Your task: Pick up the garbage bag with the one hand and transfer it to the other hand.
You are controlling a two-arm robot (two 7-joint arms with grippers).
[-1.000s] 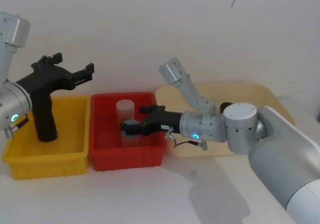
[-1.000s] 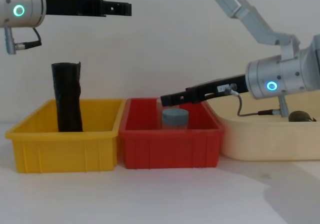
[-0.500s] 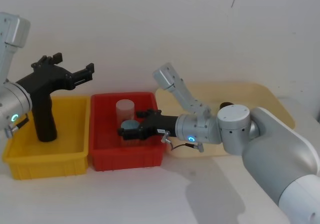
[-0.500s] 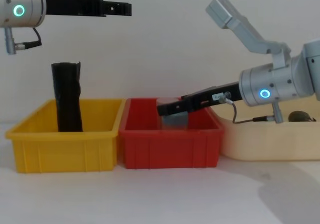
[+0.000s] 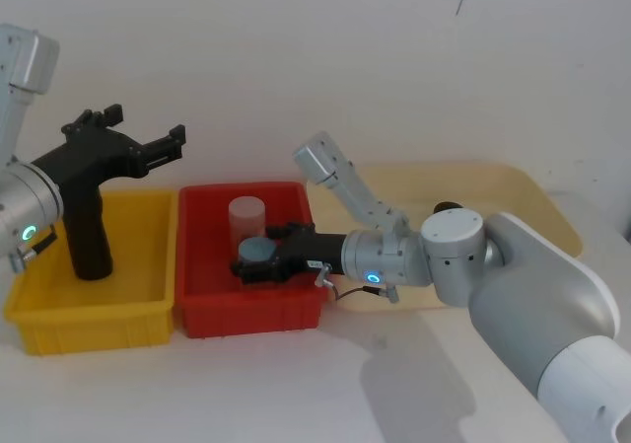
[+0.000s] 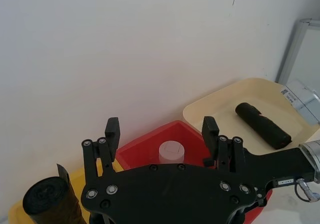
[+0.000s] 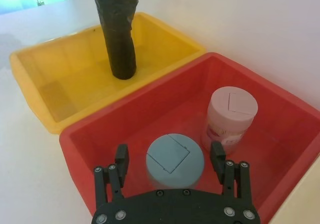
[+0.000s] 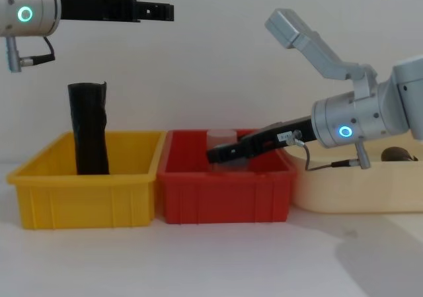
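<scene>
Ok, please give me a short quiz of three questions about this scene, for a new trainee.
1. True or false: the right tool, open, straddles the grey-blue capped jar inside the red bin.
2. Fill in: the garbage bag lies in the ____ tray.
3. The left tool hangs open, high up. Which container holds the upright black roll? A) red bin B) yellow bin C) the tray
Key: 1 true; 2 cream; 3 B.

Garbage bag (image 6: pixel 263 125): creased, slightly glossy plastic
</scene>
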